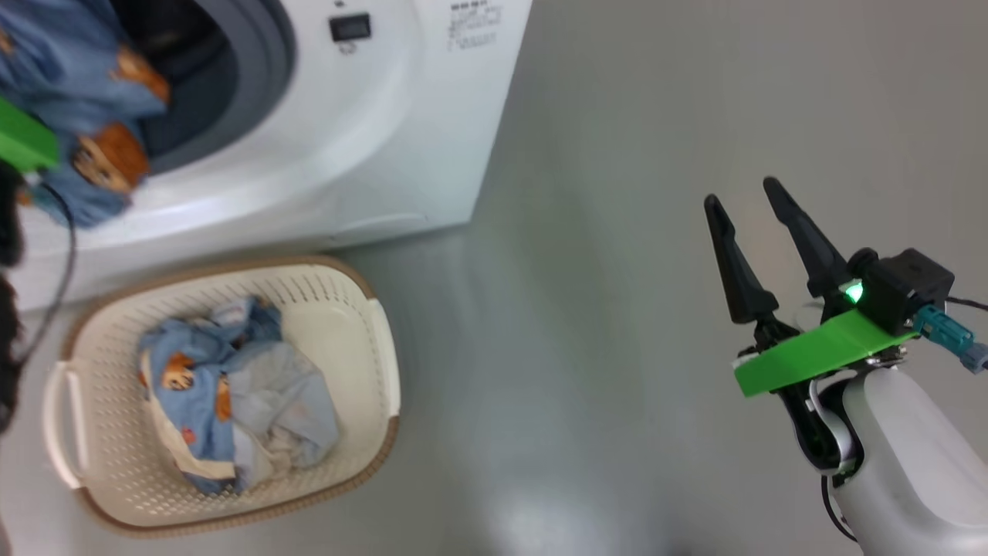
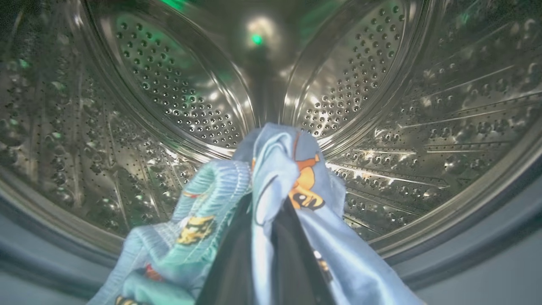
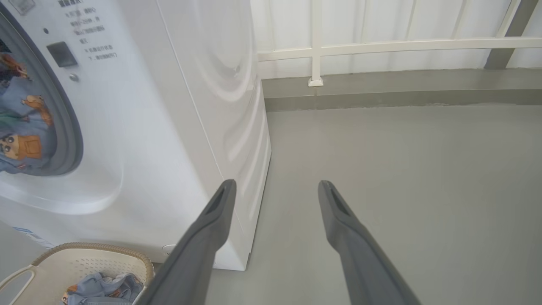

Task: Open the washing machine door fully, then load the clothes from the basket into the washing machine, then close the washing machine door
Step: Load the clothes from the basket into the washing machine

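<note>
My left claw (image 2: 267,212) clamps a light blue bear-print garment (image 2: 296,169); perforated steel drum (image 2: 178,97) lies dead ahead on its axis. Right claw (image 1: 741,194) gapes idle, well apart. More clothes (image 1: 231,386) in cream plastic basket (image 1: 370,309).

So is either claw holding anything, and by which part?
The left claw pinches a soft light-blue bear-print garment by a bunched fold; the right claw is open and empty.

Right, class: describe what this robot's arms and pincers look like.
The right pincer has two long, black, tapering fingers. Behind them sit a flat bright-green plate, a black box with a green light, and a teal plug. The forearm is smooth pale grey. The left arm's plate is green too.
</note>
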Robot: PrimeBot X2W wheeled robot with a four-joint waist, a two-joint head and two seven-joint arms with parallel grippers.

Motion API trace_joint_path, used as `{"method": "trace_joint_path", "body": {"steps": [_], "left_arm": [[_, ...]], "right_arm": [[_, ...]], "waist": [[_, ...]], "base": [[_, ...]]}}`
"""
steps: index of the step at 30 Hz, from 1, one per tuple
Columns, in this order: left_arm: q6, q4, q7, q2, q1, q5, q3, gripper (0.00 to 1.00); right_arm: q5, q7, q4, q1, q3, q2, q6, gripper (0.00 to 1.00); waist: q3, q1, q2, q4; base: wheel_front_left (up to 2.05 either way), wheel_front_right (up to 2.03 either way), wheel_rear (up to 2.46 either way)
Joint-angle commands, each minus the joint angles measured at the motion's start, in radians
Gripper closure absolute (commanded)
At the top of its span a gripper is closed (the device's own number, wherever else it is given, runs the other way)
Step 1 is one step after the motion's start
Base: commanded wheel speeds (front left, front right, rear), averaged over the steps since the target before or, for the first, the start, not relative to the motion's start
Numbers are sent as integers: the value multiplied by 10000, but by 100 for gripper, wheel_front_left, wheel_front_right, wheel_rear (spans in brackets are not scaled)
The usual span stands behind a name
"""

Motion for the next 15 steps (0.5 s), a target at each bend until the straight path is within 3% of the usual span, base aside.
{"method": "trace_joint_path", "body": {"steps": [1, 7, 11, 15], "left_arm": [[-68, 111, -179, 700, -698, 216, 148, 100], [-41, 208, -545, 1096, -1624, 594, 240, 100], [196, -1581, -580, 1311, -1885, 1276, 1077, 100], [272, -2529, -583, 975, -1184, 1911, 1983, 100]], "right_arm": [[-168, -78, -294, -72, 123, 19, 44, 0], [-297, -78, -375, -22, 50, 205, 44, 0], [-349, -78, -486, 47, -93, 250, 44, 0], [-411, -78, -460, -25, -67, 370, 44, 0]], "waist": [[1273, -2, 0, -667], [1665, -2, 0, -1011], [1888, -2, 0, -1065], [1852, -2, 0, -1046]], "base": [[0, 0, 0], [0, 0, 0], [0, 0, 0], [0, 0, 0]]}}
